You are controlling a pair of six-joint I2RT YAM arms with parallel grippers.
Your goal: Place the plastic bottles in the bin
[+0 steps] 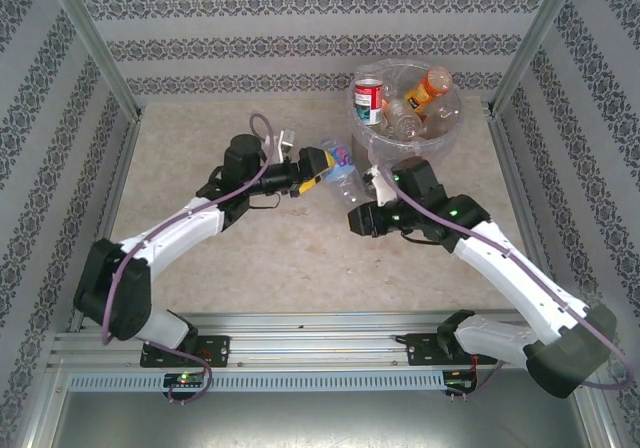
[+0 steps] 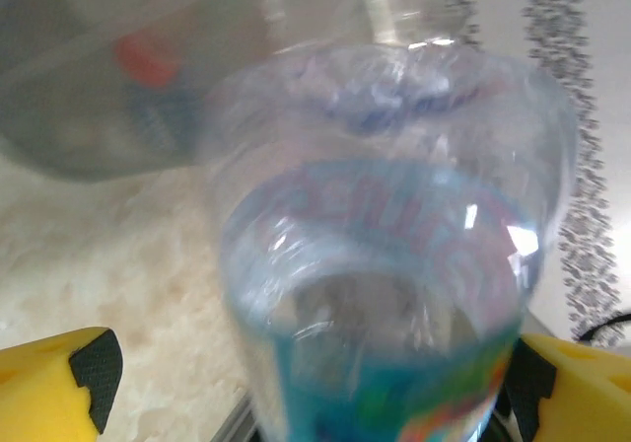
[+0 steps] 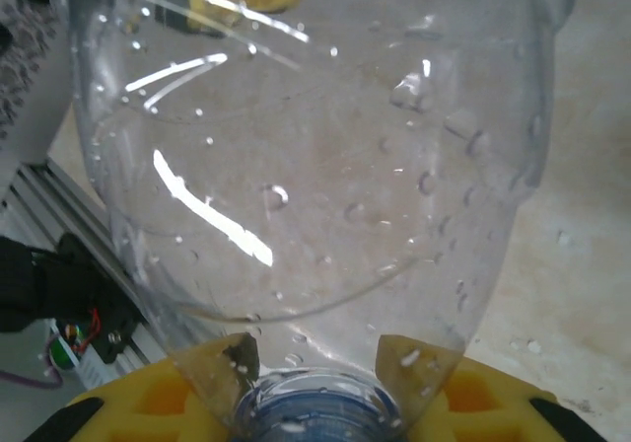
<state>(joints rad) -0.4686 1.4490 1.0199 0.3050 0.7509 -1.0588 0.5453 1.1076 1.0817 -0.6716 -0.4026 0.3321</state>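
Jaws wide, our left gripper (image 2: 311,368) flanks the bottle (image 2: 385,264) at its base; our right gripper (image 3: 320,383) pinches its neck, just beside the bin (image 1: 458,118). We judge it light, thin, slippery and crushable, so the stiff neck is the best hold.

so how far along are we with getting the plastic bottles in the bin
Done: the tall round grey bin holds a red-labelled tin can, an orange-labelled bottle and a plain clear bottle. In hand: a clear plastic bottle with a blue label, clamped at its neck by the right gripper; the left gripper stands open around its base. Left: lifting that bottle over the rim and dropping it.
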